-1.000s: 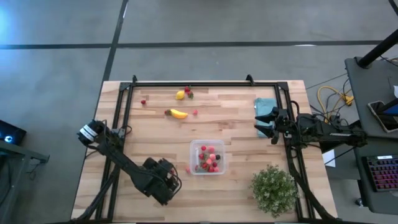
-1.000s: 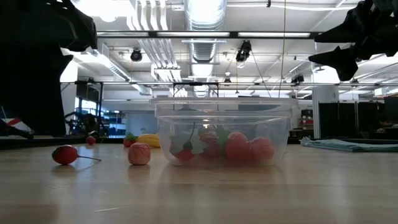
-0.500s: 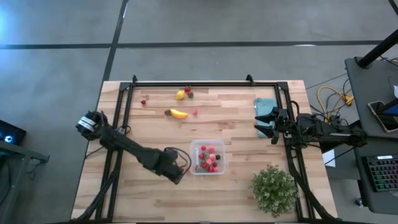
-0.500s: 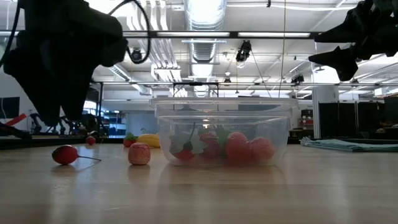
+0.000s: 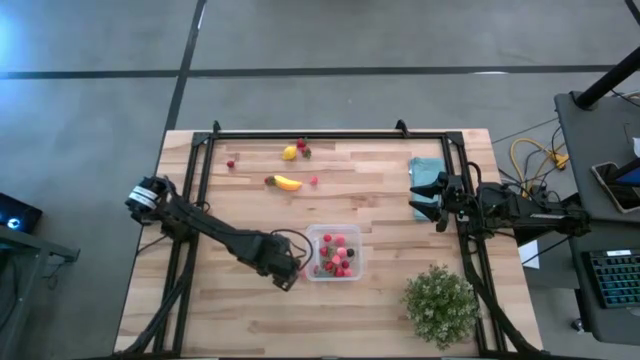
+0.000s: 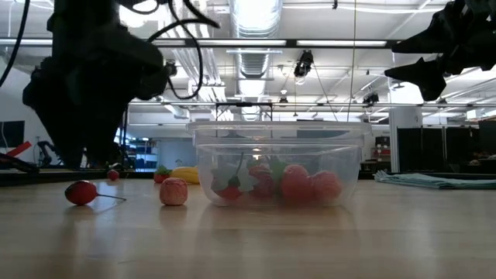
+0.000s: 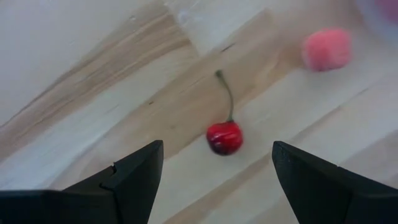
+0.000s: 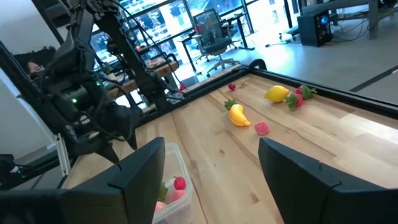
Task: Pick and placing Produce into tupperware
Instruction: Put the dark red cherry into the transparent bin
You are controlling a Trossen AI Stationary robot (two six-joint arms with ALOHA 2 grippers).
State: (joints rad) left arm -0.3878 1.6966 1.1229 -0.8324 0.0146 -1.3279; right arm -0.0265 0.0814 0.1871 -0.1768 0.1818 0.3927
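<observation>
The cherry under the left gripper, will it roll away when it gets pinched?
The cherry looks round and glossy, so it may slip or roll sideways. Its thin stem probably bends. It seems light; the left gripper, open, straddles it.

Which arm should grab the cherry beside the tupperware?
Left. Its open left gripper hovers right over the cherry, beside the tupperware. The right gripper waits far off, over the cloth.

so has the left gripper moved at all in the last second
Yes. In the high view the left gripper has turned and shifted slightly near the tupperware, now beside its left wall, open above a cherry.
</observation>
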